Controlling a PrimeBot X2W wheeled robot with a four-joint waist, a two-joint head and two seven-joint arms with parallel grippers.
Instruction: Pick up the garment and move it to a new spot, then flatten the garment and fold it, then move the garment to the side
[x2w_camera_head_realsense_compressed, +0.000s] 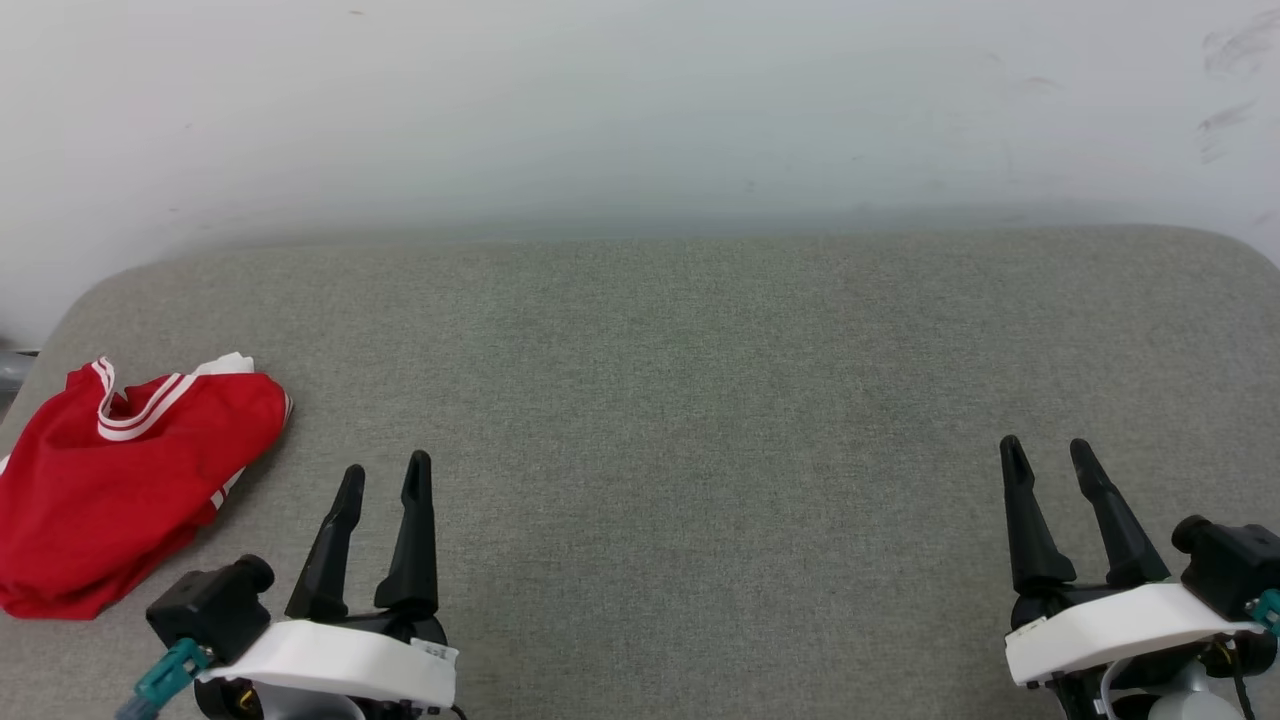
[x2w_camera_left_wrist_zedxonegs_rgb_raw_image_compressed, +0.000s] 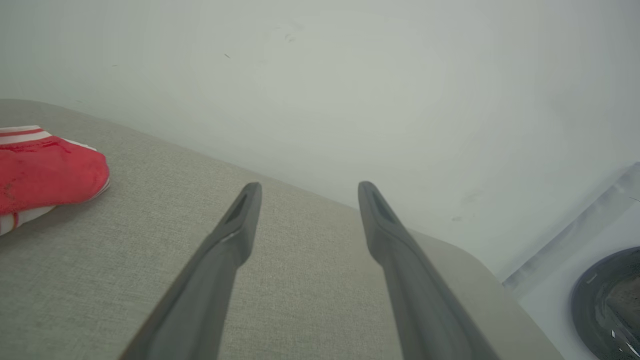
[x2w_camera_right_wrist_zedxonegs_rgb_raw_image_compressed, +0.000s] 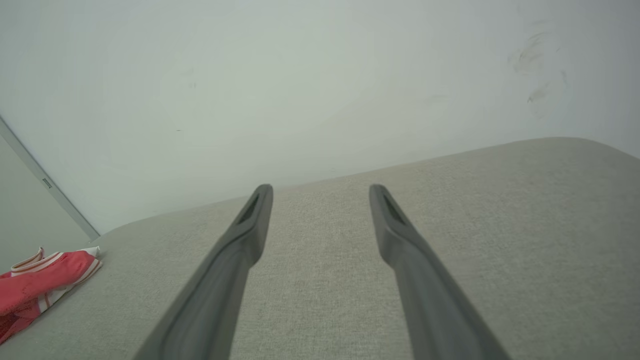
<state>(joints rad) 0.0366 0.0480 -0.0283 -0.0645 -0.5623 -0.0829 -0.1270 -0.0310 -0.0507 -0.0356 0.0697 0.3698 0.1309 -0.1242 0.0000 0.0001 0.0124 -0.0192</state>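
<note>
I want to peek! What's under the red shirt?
The shirt lies crumpled on the grey surface, which shows right beside it. Whether anything else sits beneath its folds is covered, so I cannot tell.

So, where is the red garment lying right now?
In the head view the garment lies bunched at the left edge of the grey surface, just left of the open left gripper, untouched.
</note>
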